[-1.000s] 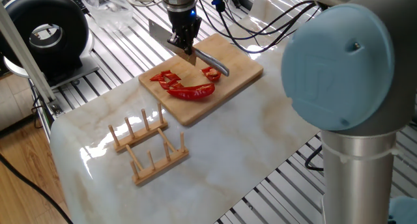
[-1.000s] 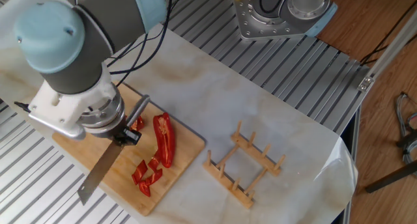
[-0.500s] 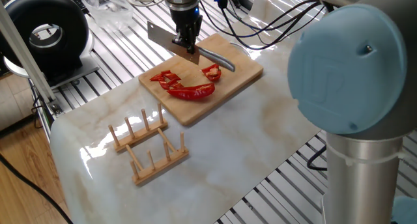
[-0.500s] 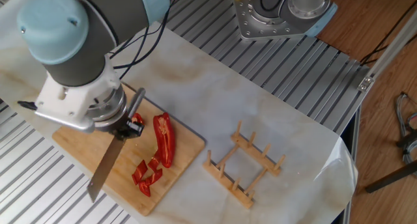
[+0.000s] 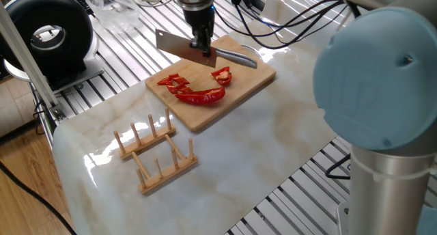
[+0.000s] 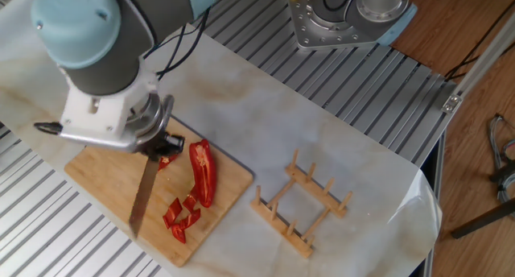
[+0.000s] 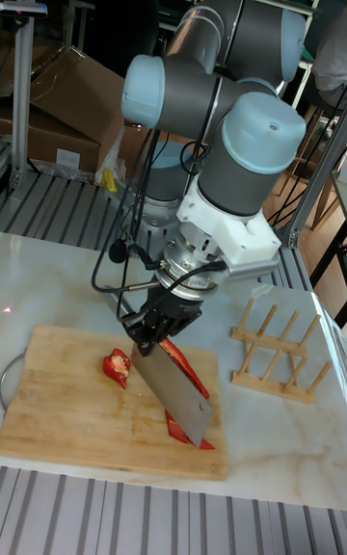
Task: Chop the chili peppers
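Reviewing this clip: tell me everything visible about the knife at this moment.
The knife is a cleaver with a broad, rectangular, grey metal blade and a shiny metal handle. The tool is shut on it where blade meets handle. It hangs in the air over the wooden cutting board, tilted, its cutting edge facing downward. It sits above the board beside the chili peppers, touching neither them nor the board, as far as the views show.

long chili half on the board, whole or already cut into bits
Whole: the long chili half lies uncut on the cutting board, with small cut bits beside its end. The hand holds the knife above the board.
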You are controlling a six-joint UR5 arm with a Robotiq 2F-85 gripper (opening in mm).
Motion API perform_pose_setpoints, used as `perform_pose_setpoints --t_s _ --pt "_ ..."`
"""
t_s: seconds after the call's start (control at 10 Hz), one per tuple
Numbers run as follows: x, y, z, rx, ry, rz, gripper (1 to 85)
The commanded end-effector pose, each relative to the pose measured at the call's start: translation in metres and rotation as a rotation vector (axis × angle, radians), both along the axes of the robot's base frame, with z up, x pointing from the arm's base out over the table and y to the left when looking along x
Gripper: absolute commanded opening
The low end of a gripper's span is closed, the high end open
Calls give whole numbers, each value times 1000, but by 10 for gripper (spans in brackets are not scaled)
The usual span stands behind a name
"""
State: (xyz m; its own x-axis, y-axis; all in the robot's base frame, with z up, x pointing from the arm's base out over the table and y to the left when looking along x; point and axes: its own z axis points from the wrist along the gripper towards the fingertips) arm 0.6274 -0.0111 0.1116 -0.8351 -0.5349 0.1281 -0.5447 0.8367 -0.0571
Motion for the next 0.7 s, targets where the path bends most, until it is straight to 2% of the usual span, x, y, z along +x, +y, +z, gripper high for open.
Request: perform_pose_setpoints --t_s 0.0,0.2,0.3,0.5,0.6 --pt "-26 -5 1 22 26 -4 13" --pt "-44 -3 0 51 54 -51 13" --pt "-47 -12 -3 37 54 -17 13" --pt "-42 -30 -5 -11 30 37 13" --pt "-44 -31 -5 -7 37 68 13"
